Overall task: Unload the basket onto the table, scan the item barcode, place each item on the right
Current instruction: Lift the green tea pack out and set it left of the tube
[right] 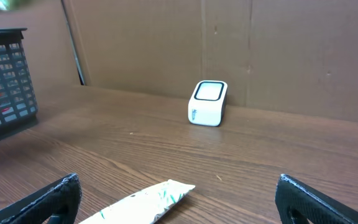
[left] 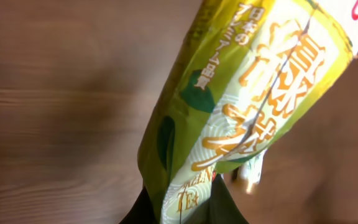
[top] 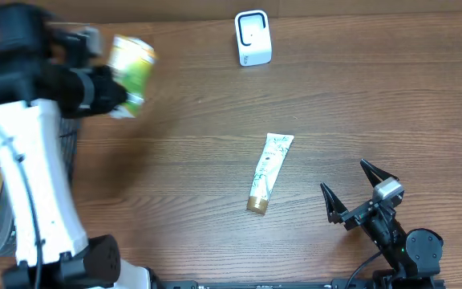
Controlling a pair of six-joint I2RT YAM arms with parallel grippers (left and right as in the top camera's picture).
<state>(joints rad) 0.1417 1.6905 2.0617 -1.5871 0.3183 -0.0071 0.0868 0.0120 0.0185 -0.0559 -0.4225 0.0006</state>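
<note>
step: bring the item to the scanner | left tool (top: 112,94): squeezed tight on the green tea pack (top: 132,68), up in the air at the far left of the surface (top: 183,120) | right tool (top: 343,175): wide open, holding nothing, near the tube (top: 268,172) | next, I think: let go of the pack over the table

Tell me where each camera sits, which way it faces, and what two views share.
Overhead: above the table, looking straight down; left gripper shut on the green packet, right gripper open.
Left wrist: on the left arm, looking along its fingers at the green packet.
Right wrist: on the right arm, facing the scanner across the table; its fingers show.
Shared: overhead and right wrist both show scanner, tube, basket.
</note>
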